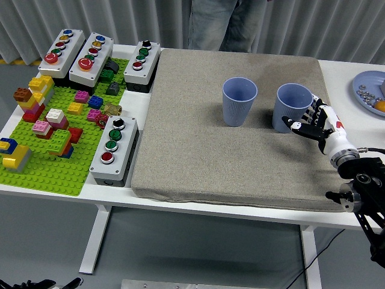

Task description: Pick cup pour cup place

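Right now the right hand point(314, 124) reaches in from the lower right over the grey mat point(180, 150) and sits against the right blue cup point(291, 107). Its fingers point(296, 126) are loosely curled along the cup's lower right side, touching or almost touching the wall; whether they actually clamp the cup cannot be told from this angle. The cup stands upright on the mat, its open mouth facing up. The left blue cup point(239, 100) stands upright too, just to the left of the first, apart from it and untouched. Both cups are in the far right part of the mat.

The mat covers the middle of the white bench point(361, 63). At the bench's far right edge lies a blue plate point(363, 84) carrying small pale pieces and something orange, only partly in view. On the left side lies a green building-brick baseplate point(45, 168) with many coloured bricks stuck on it. Four grey button boxes stand around it: two side by side at the far left point(62, 52) point(91, 58), one at the mat's far left corner point(141, 65), and one nearer point(114, 150), just beside the mat's left edge.

A person point(225, 24) in jeans stands at the far side of the bench, in front of a pale curtain; no hands of theirs are over the bench. Only a bit of the robot's left hand shows, at the bottom left edge of the picture.
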